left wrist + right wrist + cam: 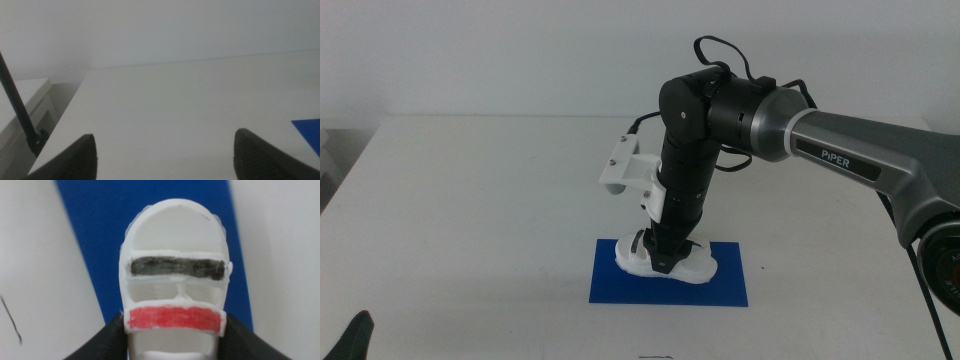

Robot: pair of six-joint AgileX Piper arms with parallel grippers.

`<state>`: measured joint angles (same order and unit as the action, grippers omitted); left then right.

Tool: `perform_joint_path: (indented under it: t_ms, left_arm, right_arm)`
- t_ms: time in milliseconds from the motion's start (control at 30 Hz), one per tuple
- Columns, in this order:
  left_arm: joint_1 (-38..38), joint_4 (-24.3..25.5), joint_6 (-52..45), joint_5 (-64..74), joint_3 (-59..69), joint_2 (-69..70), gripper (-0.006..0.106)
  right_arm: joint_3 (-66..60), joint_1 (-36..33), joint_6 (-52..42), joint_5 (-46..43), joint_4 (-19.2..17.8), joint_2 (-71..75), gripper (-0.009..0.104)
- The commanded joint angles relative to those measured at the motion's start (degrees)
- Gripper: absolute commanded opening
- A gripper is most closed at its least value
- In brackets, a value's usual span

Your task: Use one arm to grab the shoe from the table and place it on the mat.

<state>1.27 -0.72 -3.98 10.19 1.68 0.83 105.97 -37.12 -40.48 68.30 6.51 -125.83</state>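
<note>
The white shoe (pixel 698 266) with a black and a red strap is held just above the dark-blue mat (pixel 620 285). The right arm (pixel 840 150) reaches down from the right, and my right gripper (pixel 660 262) is shut on the shoe's middle part. In the right wrist view the shoe (pixel 175 240) hangs lengthwise over the mat (pixel 100 230), with my right gripper (pixel 174 322) holding it, one dark jaw on each side by the red strap. My left gripper (pixel 165 150) is open and empty and waits at the table's front left corner (pixel 355 335).
The white table (pixel 470 200) is bare around the mat. Its left edge and a dark cable (pixel 20 115) show in the left wrist view, with a corner of the mat (pixel 310 127) to one side.
</note>
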Motion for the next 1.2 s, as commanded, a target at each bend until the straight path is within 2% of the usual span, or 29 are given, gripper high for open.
perform_joint_path:
  t_ms: [0,567,767,833,867,1033,1167]
  left_arm:
    - [0.26,-0.49,0.84,-4.72,-0.19,1.07,0.094]
    - [0.26,-0.49,0.84,-4.72,-0.19,1.07,0.094]
    - [0.26,-0.49,0.84,-4.72,-0.19,1.07,0.094]
    - [0.26,-0.49,0.84,-4.72,-0.19,1.07,0.094]
    - [0.26,-0.49,0.84,-4.72,-0.19,1.07,0.094]
    - [0.26,-0.49,0.84,-4.72,-0.19,1.07,0.094]
    - [0.26,-0.49,0.84,-4.72,-0.19,1.07,0.094]
  right_arm:
    - [1.65,0.07,-6.7,-0.09,0.53,3.76,-0.001]
    - [1.65,0.07,-10.0,-0.09,-0.7,3.76,-0.001]
    - [1.65,0.07,-11.53,-0.09,-1.25,3.71,0.008]
    - [1.65,0.07,-11.53,-0.17,-1.2,3.59,0.015]
    - [1.65,0.07,-11.53,-0.12,-1.07,3.14,0.032]
    - [1.65,0.07,-11.48,-0.24,-1.01,2.9,0.062]
    - [1.65,0.07,-10.69,-0.05,-0.87,3.11,0.079]
